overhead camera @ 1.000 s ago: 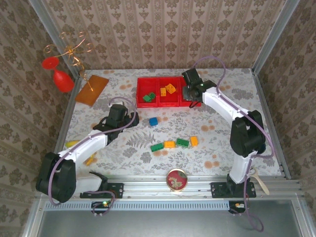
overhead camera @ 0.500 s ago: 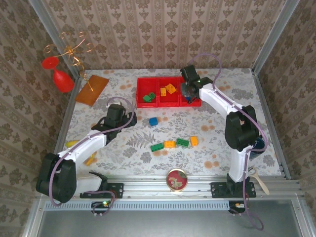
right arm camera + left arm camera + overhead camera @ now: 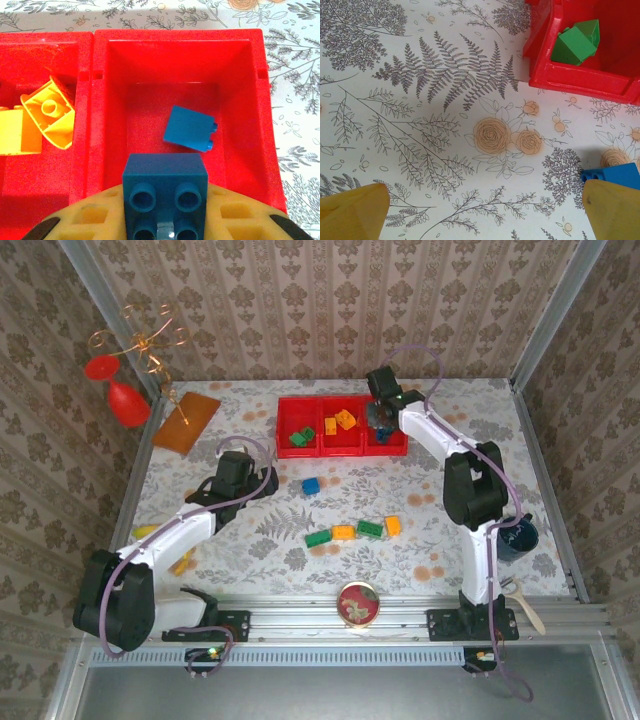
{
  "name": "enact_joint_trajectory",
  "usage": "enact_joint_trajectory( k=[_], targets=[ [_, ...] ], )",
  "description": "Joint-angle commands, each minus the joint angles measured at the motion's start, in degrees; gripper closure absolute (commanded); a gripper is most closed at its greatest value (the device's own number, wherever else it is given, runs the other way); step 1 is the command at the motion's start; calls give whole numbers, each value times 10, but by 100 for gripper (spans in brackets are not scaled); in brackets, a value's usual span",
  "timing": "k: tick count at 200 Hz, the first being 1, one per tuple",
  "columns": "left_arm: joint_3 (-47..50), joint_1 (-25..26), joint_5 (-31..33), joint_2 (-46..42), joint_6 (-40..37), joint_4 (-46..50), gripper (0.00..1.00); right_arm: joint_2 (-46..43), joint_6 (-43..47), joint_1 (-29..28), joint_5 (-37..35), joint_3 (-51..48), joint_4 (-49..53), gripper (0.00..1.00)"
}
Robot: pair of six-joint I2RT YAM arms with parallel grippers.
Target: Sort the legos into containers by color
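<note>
Right claw (image 3: 165,226) is closed on a dark blue brick (image 3: 165,192), and I'm hanging over the containers (image 3: 340,452) at 12 o'clock on the tabletop (image 3: 280,562), at the bin on the tray's 3 o'clock end (image 3: 260,100). So the step is the drop into that bin. One loose blue brick (image 3: 190,128) is already on its floor, and yellow bricks (image 3: 47,115) sit in the bin next door at 9 o'clock. In the wrist view my brick hangs over the bin's 6 o'clock wall rather than its middle, so I'd nudge toward 12 o'clock first. I'd also stay clear of the divider at 9 o'clock and let go low, so it doesn't bounce out or clip the rim. The held brick looks like a two-by-two, roughly square, so I can't call a real long axis. Its studs face back up at my wrist camera, toward 6 o'clock in that view, and a flat side faces the bin. The loose brick lies on its side, turned a little, with studs pointing about 3 to 4 o'clock. Left claw (image 3: 482,215) is wide open with nothing in it, low over the tabletop. Another blue brick (image 3: 615,175) lies just beside its finger at 3 o'clock, and a green brick (image 3: 577,42) sits in the tray's corner bin at 1 o'clock. More legos wait in a row (image 3: 356,531) toward 6 o'clock on the tabletop.
</note>
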State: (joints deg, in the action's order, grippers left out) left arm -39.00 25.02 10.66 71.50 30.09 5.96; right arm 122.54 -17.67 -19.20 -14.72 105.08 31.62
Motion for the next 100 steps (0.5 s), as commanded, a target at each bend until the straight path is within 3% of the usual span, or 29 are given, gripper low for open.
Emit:
enact_joint_trajectory(
  k=[1,62,100],
  targets=[
    [2,-3,-11,-14,5,6,0,21,15,3,1,31,11,66],
    [-3,-3,-28,-14,-6,4,0,30,16,4,2,41,20,49],
    [-4,-3,-45,-16,-15,0,0,3,19,5,1,26,21,47]
  ],
)
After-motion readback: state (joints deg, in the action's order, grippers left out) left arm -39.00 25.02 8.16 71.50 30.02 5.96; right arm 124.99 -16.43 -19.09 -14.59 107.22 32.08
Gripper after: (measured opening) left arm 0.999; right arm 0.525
